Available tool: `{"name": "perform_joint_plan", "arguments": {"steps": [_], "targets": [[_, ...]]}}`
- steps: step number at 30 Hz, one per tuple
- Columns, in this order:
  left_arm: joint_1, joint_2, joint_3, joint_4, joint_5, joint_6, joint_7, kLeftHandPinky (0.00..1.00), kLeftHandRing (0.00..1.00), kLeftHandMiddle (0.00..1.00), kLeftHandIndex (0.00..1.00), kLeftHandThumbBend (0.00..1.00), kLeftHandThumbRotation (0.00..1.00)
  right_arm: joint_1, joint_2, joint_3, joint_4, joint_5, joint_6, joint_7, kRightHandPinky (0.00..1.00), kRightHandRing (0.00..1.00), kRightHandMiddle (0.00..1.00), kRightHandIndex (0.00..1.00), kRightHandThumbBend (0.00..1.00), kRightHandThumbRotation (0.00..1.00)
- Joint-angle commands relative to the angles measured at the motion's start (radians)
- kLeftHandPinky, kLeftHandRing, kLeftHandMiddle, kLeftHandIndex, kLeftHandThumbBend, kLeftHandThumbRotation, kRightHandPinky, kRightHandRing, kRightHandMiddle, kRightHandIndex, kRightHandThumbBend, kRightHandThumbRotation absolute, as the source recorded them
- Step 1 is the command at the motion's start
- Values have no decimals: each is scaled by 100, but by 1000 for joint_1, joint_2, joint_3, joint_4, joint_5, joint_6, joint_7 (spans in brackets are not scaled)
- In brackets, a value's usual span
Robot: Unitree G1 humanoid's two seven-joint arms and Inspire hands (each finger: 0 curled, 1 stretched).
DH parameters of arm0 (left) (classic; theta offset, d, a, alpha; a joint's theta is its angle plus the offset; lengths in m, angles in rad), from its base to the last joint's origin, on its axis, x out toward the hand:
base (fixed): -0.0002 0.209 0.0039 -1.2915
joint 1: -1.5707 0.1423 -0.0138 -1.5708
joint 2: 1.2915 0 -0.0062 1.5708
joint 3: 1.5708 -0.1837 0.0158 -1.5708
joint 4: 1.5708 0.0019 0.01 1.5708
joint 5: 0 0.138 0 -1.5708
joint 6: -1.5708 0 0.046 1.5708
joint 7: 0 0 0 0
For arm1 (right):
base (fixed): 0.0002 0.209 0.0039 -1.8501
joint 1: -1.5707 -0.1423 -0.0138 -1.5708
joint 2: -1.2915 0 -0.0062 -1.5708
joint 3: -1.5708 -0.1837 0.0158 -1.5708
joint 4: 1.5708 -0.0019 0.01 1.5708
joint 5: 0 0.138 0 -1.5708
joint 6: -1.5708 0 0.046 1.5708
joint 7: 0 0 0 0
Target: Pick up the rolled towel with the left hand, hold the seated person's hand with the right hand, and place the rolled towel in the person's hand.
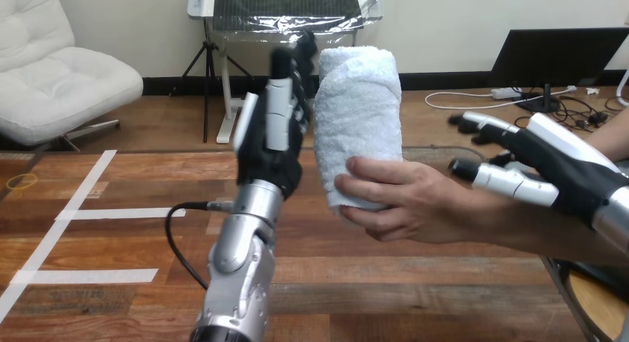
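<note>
Head view.

Item, rolled towel (360, 112): white, upright, raised above the middle of the table (415, 290), nearer its far edge than its near edge. Lower end wrapped by the person's hand (404, 201), which reaches in from the table's right side, fingers curled across the front of the roll. Upper end free and above the right robot hand.

Item, left hand (271, 153): just beside the towel's left flank, level with its middle and upper part. Thumb side turned toward the camera, back of hand facing left. Fingers (278, 112) nearly straight and pointing forward, tips leaning slightly toward the top of the roll; not wrapped round it. Cannot tell whether any contact with the towel. Thumb in view. Left forearm (241, 275) silver, reaching forward from the near edge of the table, wrist almost level.

Item, right hand (571, 171): at the table's right side, well apart from the towel, lying over and behind the person's wrist. Palm turned down and leftward, white shell on top. Fingers (504, 180) straight and spread, pointing left toward the towel, lowest one lying along the top of the wrist; none curled round it. Grasp not seen; cannot tell whether touching.

Item, white tape strips (89, 277): flat on the table near its left edge, well apart from the towel and both hands.
</note>
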Motion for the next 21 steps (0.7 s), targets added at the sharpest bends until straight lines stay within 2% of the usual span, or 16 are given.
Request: {"name": "perform_joint_plan", "arguments": {"steps": [1, 8, 12, 21], "targets": [[40, 11, 9, -84, -11, 4, -13, 100, 100, 95, 93, 86, 100, 11, 70, -58, -31, 67, 17, -45, 84, 94, 94, 94, 97, 100], [121, 17, 3, -201, -43, 45, -36, 100, 100, 95, 93, 87, 100, 54, 140, -103, -59, 150, -30, -94, 91, 95, 94, 94, 95, 100], [167, 19, -2, -278, -58, 77, -44, 100, 99, 94, 92, 87, 100, 79, 171, -120, -95, 197, -35, -103, 92, 95, 95, 95, 95, 100], [285, 42, -34, -474, -75, 125, -46, 100, 95, 91, 89, 88, 100, 131, 260, -152, -166, 300, -88, -136, 92, 95, 95, 96, 96, 100]]}}
